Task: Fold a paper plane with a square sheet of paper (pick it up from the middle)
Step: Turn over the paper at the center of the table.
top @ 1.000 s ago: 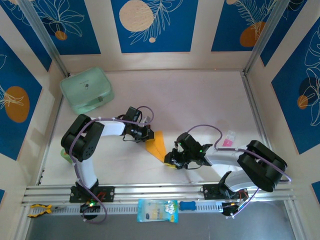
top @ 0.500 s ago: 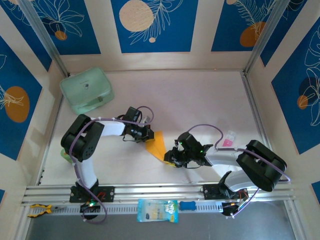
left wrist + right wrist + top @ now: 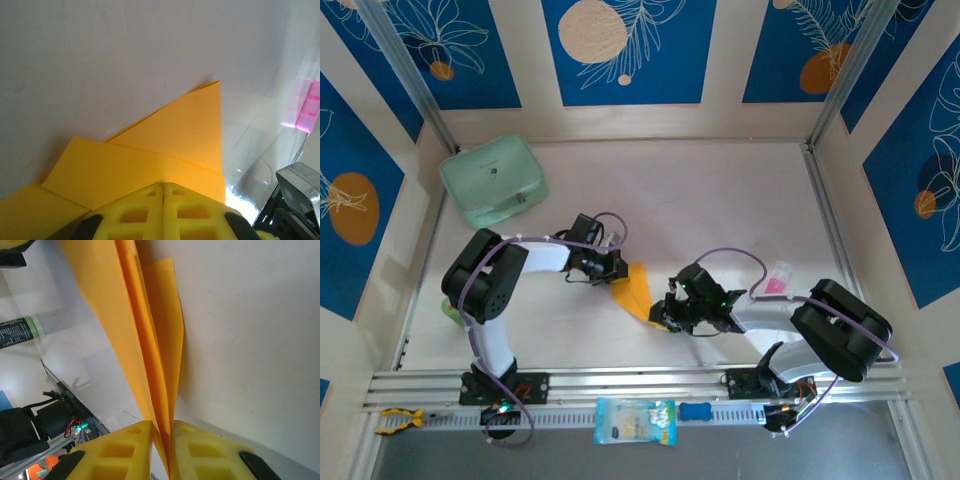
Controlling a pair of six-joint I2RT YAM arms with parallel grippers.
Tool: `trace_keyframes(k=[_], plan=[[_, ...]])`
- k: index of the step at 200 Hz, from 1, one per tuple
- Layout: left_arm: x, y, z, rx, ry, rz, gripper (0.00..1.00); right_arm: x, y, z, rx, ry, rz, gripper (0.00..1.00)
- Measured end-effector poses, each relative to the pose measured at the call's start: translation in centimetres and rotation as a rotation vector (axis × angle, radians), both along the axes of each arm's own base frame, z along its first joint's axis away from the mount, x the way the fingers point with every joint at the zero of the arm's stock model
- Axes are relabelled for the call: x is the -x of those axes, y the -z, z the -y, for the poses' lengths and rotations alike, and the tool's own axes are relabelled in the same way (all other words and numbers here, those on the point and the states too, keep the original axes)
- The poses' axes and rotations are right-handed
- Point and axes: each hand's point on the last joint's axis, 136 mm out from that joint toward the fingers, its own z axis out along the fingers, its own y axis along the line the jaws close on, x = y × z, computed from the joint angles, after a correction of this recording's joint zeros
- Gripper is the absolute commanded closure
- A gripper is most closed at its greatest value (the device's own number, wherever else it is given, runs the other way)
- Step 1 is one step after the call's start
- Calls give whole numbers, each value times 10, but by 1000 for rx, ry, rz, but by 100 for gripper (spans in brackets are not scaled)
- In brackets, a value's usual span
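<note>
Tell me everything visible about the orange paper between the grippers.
The orange-yellow paper is thin and matte, folded into a narrow pointed shape with layered flaps along a centre crease. It spans the gap between the grippers. The right gripper pinches its folded layers at one end; the shut left gripper meets the other.

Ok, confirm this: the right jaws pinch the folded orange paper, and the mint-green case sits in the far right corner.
Wrong corner: the top external view shows the mint-green case in the far left corner. The right jaws do pinch the folded orange paper.
</note>
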Motion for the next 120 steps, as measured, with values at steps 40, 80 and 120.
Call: trace_keyframes(k=[40, 80, 120], plan=[[0, -1, 0, -1, -7, -1, 89, 1, -1, 1, -5, -11, 15, 94], [2, -14, -5, -15, -26, 5, 73, 0, -11, 2, -17, -39, 73, 96], [0, -50, -11, -15, -29, 104, 58, 4, -15, 14, 37, -63, 121, 96]])
